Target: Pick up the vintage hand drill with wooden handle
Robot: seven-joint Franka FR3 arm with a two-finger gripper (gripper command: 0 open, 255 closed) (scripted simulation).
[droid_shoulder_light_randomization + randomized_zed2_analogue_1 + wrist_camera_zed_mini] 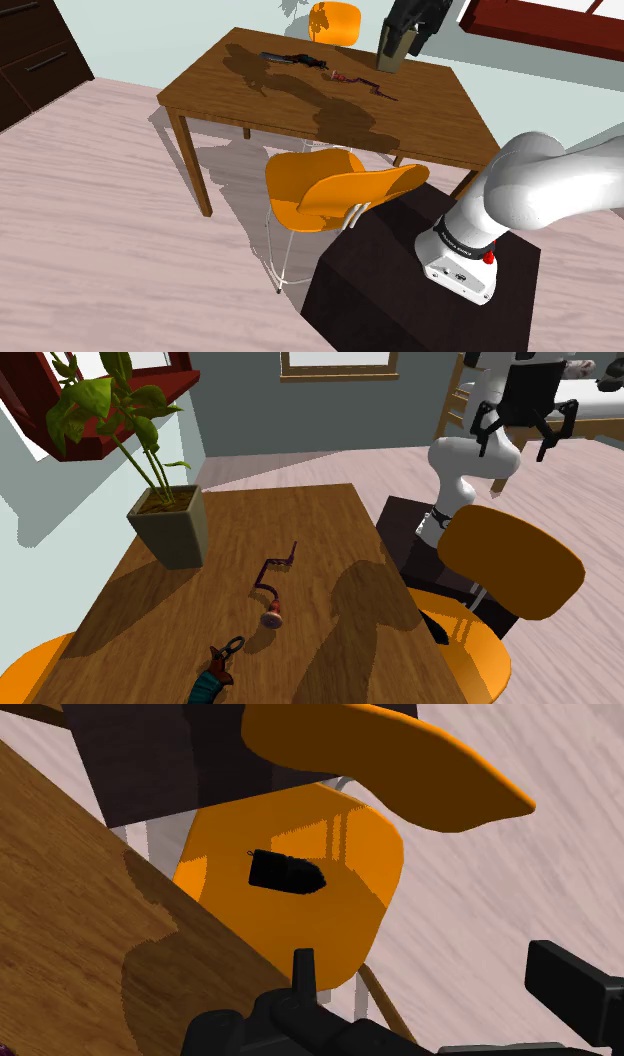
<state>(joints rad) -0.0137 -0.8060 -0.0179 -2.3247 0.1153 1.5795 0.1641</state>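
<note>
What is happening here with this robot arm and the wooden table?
A white robot arm is meant to pick up the hand drill. The drill lies untouched on the wooden table, between a potted plant and another small tool. The claw is open, holds nothing, and is raised high, far from the drill. The wrist view looks down on an orange chair at the table's edge. The grasp has not yet begun.
</note>
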